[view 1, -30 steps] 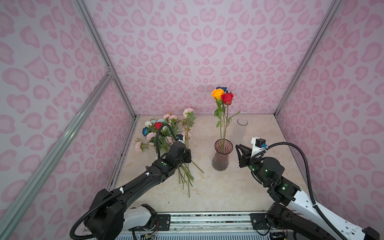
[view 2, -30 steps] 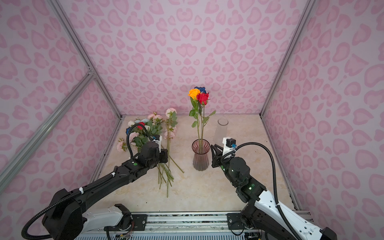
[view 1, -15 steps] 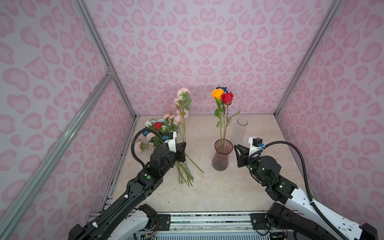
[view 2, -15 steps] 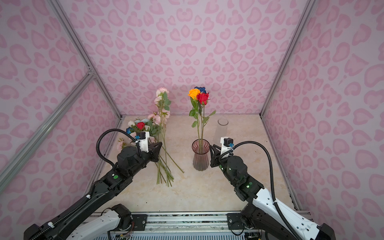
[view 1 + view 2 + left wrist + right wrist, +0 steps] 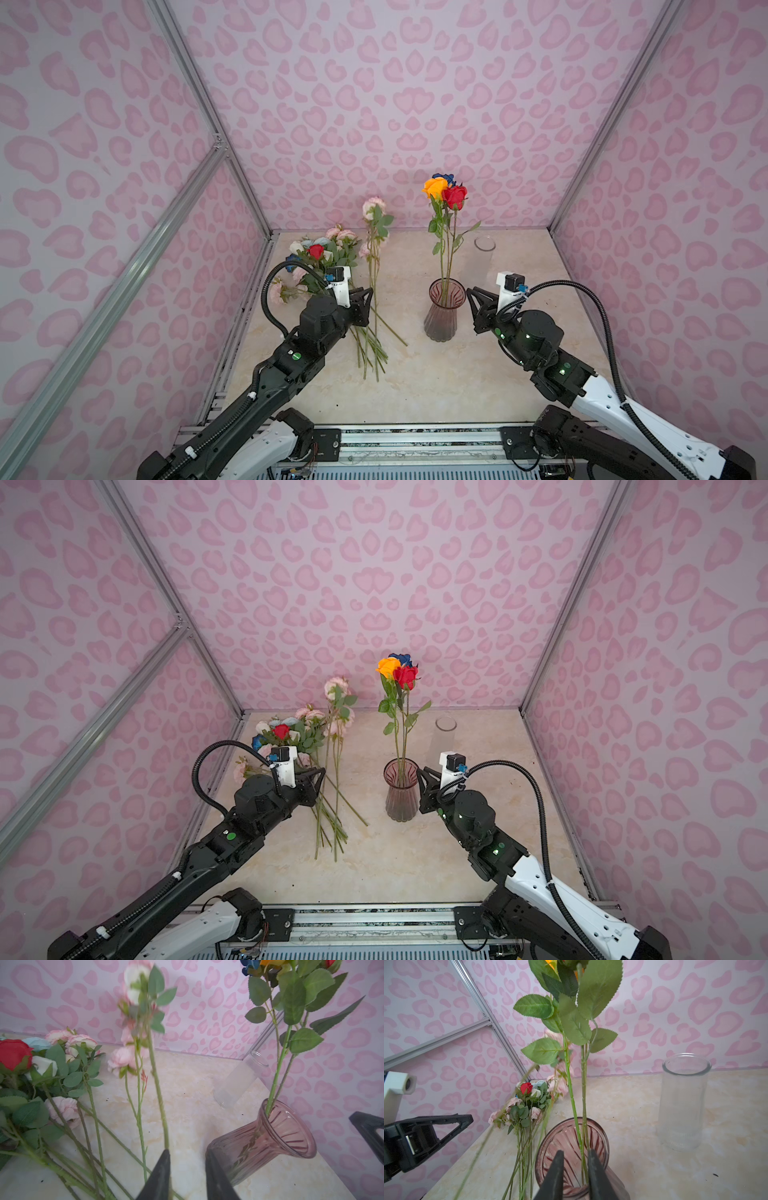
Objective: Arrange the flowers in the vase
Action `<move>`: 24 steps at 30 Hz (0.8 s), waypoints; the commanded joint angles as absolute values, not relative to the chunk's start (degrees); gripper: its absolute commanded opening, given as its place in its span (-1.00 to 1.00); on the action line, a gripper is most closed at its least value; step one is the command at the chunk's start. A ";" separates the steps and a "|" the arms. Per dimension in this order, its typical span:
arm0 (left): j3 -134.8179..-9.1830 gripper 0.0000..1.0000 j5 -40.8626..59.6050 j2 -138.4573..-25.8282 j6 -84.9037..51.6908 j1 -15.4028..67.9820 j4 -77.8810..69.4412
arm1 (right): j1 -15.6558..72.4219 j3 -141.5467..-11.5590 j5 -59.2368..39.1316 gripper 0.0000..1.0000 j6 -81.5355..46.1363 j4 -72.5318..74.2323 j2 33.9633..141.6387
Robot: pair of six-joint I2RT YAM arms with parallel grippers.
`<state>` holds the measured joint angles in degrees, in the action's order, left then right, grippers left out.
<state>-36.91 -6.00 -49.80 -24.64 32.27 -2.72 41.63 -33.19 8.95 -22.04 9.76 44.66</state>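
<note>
A ribbed pink glass vase [image 5: 440,320] [image 5: 401,800] [image 5: 571,1134] stands mid-table with orange [image 5: 434,188], red [image 5: 456,196] and dark blue flowers upright in it. More flowers [image 5: 320,253] lie heaped at the back left. One pale pink flower [image 5: 372,208] [image 5: 133,982] stands nearly upright and blurred, its stem [image 5: 160,1105] beside one finger of my left gripper [image 5: 366,305] [image 5: 187,1152], which is open and clamps nothing. My right gripper [image 5: 473,309] [image 5: 575,1152] sits just right of the vase's rim, jaws slightly apart and empty.
A clear glass cylinder [image 5: 484,257] [image 5: 683,1103] stands behind and to the right of the vase. Loose stem ends [image 5: 370,357] fan out on the marble tabletop [image 5: 415,386] between the left arm and the vase. Pink patterned walls close three sides.
My left gripper raised the pale pink flower upright from the heap, then opened its jaws; the flower head has sunk a little since. The right gripper edged closer to the vase.
</note>
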 commanded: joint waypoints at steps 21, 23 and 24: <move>-55.30 0.04 -10.15 -89.71 -31.75 28.92 5.60 | 41.95 -32.70 10.44 -0.45 -21.14 8.66 43.65; -56.82 0.04 -9.13 -93.02 -32.49 28.71 7.30 | 41.92 -32.37 10.96 -0.42 -20.83 8.44 43.17; -57.25 0.04 -8.61 -94.44 -32.77 28.74 8.03 | 41.92 -32.13 11.28 -0.41 -20.83 8.44 42.94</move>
